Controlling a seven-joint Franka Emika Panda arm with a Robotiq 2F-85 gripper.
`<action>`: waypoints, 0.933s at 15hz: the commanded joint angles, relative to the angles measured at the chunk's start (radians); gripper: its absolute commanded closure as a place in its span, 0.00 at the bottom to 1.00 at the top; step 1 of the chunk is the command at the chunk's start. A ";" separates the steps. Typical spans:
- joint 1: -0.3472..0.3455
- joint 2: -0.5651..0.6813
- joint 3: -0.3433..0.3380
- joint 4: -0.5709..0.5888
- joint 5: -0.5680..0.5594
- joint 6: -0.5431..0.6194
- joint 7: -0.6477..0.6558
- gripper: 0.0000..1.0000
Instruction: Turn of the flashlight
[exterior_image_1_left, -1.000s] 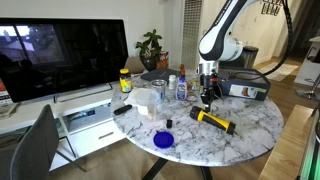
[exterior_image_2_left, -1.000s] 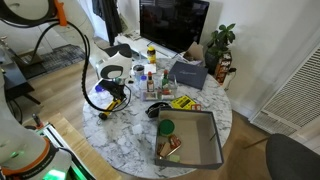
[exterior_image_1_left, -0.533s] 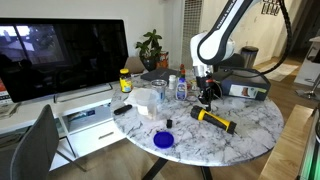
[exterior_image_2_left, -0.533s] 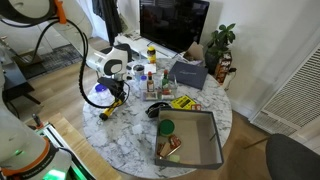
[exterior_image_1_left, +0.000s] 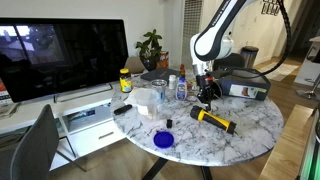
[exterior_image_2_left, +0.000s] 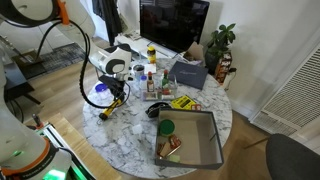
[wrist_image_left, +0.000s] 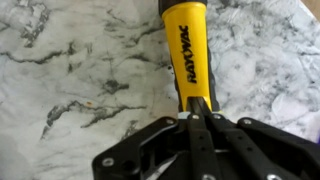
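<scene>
Gripper (wrist_image_left: 200, 118) fingers are closed together w/ nothing between them, tips right over black end of flashlight (wrist_image_left: 185, 50), which lies flat on marble table (wrist_image_left: 70, 70); contact unclear.

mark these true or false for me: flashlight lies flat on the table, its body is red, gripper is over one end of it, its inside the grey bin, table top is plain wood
1. The flashlight lies flat on the table. True.
2. Its body is red. False: the body is yellow, with black ends.
3. The gripper is over one end of the flashlight. True: the wrist view shows the jaws at a black end, with the yellow body running away from them.
4. It is inside the grey bin. False: it lies on the bare table top, apart from the bin.
5. The table top is plain wood. False: it is white with grey marble veins.
</scene>
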 joint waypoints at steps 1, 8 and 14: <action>-0.070 -0.074 -0.001 -0.061 0.045 -0.040 -0.076 1.00; -0.150 -0.230 -0.004 -0.108 0.189 -0.155 -0.208 1.00; -0.115 -0.392 -0.031 -0.092 0.196 -0.235 -0.193 0.66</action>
